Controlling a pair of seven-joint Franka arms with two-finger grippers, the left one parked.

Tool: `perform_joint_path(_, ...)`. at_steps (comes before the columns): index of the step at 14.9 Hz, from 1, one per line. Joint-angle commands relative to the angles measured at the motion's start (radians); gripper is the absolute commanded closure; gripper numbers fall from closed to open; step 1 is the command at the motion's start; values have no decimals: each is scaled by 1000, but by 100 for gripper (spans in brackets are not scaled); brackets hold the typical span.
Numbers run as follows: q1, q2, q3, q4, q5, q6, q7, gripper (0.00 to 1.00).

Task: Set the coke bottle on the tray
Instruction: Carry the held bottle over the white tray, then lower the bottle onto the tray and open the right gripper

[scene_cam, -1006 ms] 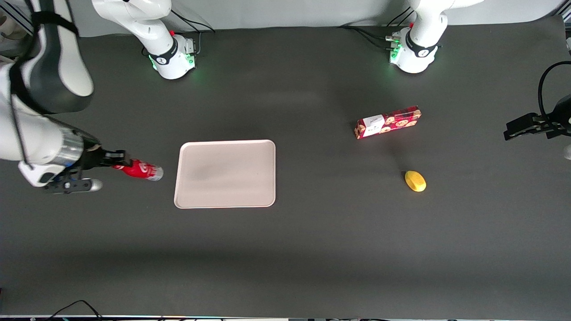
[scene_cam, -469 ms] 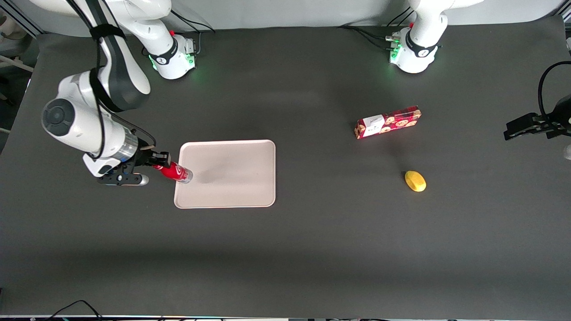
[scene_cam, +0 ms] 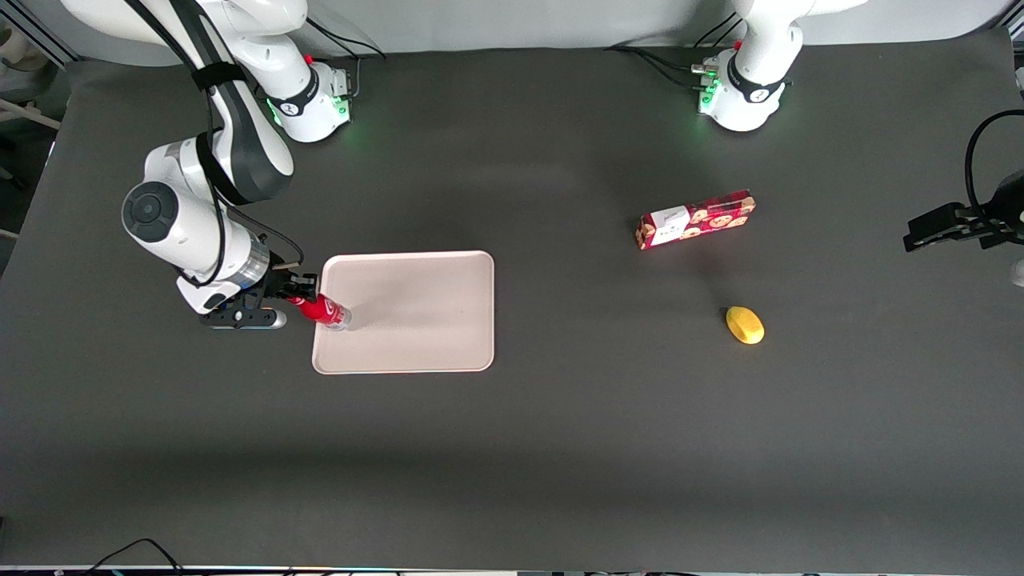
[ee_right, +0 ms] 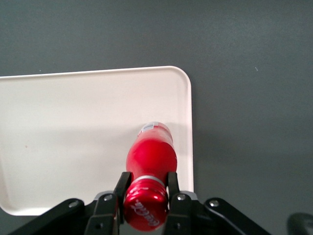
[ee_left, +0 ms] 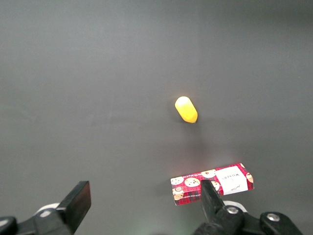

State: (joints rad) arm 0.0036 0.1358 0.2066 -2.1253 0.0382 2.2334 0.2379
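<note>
Two fingers (ee_right: 172, 182) of gripper (ee_right: 145, 188) clamping neck of coke bottle (ee_right: 151, 155) just under red cap. Bottle hanging upright, long axis running down from fingers, silvery base hovering over tray (ee_right: 73, 122) just inside edge nearest working arm. Red body showing white script lettering.

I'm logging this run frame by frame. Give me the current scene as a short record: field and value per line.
gripper: shut on the coke bottle's neck, over the tray's edge toward the working arm's end
coke bottle: held, base over the tray; whether it touches the tray cannot be told
tray: flat on the table, nothing else on it
biscuit box: on the table toward the parked arm's end, farther from the front camera than the yellow object
yellow object: on the table, apart from the box
task status: bottle not yet released
</note>
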Motion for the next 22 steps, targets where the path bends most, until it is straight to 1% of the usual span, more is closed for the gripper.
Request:
perform_joint_path(1,-7,13,10,-22,-31,49,52,100)
perform_joint_path(8,-5,54,10,-16,-35,74,83,100)
perform_joint_path(9,-5,67,10,-5,-37,72,118,87)
perform_joint_path(11,-5,84,10,8,-49,68,175,2)
perform_joint_path(12,-5,84,11,8,-61,68,178,0)
perform_joint_path(20,-4,70,14,10,-61,64,179,0)
perform_joint_path(21,-5,56,23,22,-61,40,178,0)
perform_joint_path(22,-5,51,28,69,-66,-27,178,0)
